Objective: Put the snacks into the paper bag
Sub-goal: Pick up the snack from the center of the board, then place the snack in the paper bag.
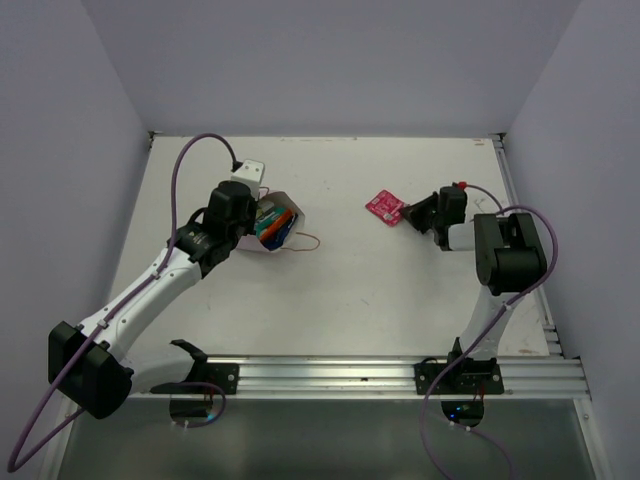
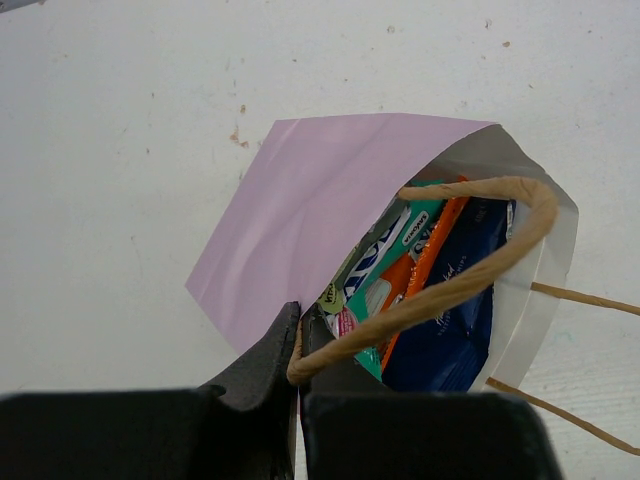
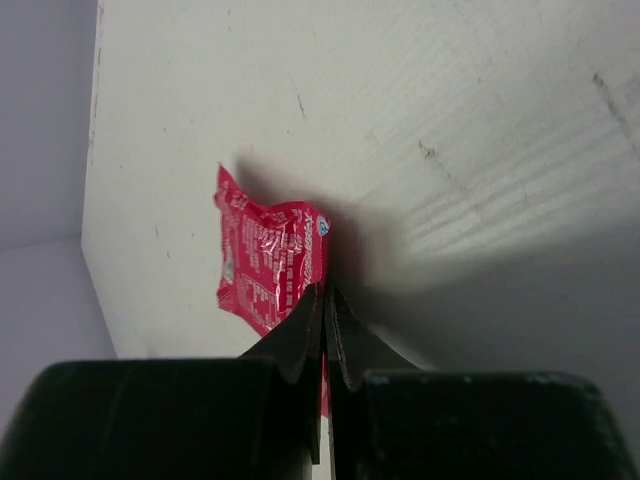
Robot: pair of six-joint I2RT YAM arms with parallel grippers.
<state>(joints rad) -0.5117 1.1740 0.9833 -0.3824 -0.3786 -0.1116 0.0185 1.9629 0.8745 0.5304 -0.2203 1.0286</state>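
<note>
The pale pink paper bag [image 1: 268, 226] lies at the left of the table with its mouth facing right, and also shows in the left wrist view [image 2: 300, 220]. Inside it I see an orange packet [image 2: 425, 265], a dark blue packet [image 2: 450, 320] and a teal-green packet [image 2: 390, 255]. My left gripper [image 2: 297, 320] is shut on the bag's edge and a tan string handle [image 2: 470, 270]. My right gripper [image 3: 326, 300] is shut on the edge of the pink-red packet [image 3: 265, 262], held just above the table at the right [image 1: 385, 207].
The bag's second string handle [image 1: 303, 242] trails on the table to its right. The table's raised edges and grey walls bound the back and sides; an aluminium rail [image 1: 400, 375] runs along the near edge.
</note>
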